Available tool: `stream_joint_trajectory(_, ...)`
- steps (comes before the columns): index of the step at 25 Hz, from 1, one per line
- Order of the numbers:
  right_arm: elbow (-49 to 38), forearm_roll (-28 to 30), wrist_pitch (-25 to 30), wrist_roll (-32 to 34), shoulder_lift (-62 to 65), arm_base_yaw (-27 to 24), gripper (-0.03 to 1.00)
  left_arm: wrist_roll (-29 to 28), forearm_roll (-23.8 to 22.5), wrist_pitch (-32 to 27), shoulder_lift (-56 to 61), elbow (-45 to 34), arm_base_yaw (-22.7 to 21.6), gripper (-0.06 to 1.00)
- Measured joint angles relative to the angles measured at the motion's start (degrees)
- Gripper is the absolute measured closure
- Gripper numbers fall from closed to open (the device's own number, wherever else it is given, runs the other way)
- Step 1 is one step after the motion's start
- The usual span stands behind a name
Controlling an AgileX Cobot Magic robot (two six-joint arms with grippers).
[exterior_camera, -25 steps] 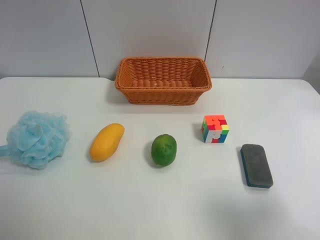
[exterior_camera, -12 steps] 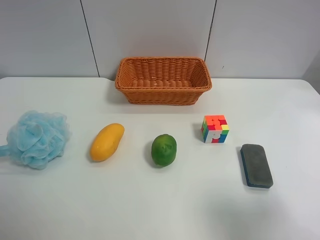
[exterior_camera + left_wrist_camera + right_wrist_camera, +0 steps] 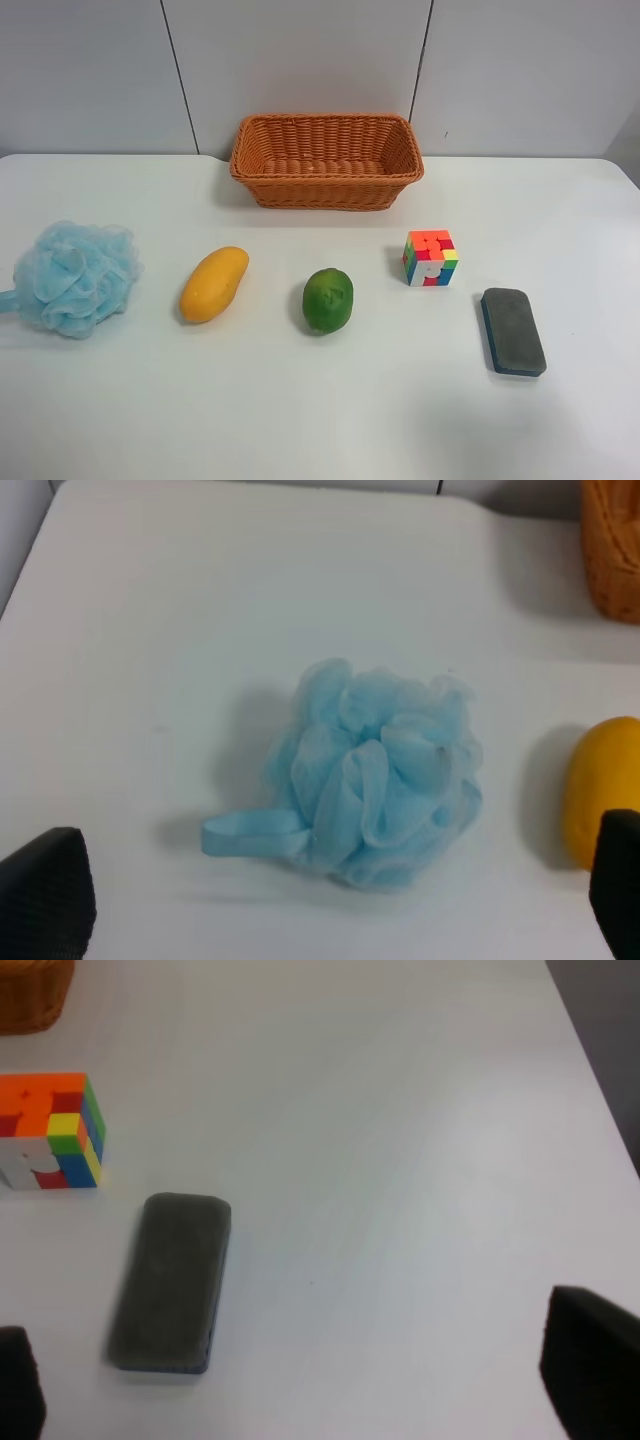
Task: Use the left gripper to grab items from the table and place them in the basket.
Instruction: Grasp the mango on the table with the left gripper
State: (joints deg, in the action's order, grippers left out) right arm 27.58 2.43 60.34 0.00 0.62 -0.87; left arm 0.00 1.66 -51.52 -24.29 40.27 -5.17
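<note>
so the left end effector is spread wide, empty — blue pouf sits straight ahead, centred between its fingers on the counter, mango alongside.

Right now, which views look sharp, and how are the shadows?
Exterior high: sharp, evenly lit, soft shadow beside the basket. Right wrist: slightly blurred, the eraser has soft edges. Left wrist: soft focus, faint shadow beside the pouf.

Left pincer spread wide; right pincer likewise.
</note>
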Motion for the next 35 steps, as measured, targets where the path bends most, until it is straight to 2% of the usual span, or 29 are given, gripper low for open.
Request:
stream_joint_trajectory(4,0.00,0.00,0.00,0.00,0.00,0.00,-0.03,3.17,1.89,0.81,-13.28,6.43,0.00,-0.05)
stream_joint_trajectory(7,0.00,0.00,0.00,0.00,0.00,0.00,-0.03,4.46,2.81,1.64,-22.15,11.73,2.32,-0.05)
stream_joint_trajectory(16,0.00,0.00,0.00,0.00,0.00,0.00,-0.03,1.87,1.14,5.50,-45.55,23.00,22.55,-0.05)
stream_joint_trajectory(23,0.00,0.00,0.00,0.00,0.00,0.00,-0.03,1.34,0.96,6.29,-62.51,23.69,31.59,-0.05)
stream_joint_trajectory(26,0.00,0.00,0.00,0.00,0.00,0.00,-0.03,1.34,1.59,8.09,-68.61,23.69,33.76,-0.05)
stream_joint_trajectory(35,0.00,0.00,0.00,0.00,0.00,0.00,-0.03,1.38,3.74,15.33,-77.86,23.69,34.73,-0.05)
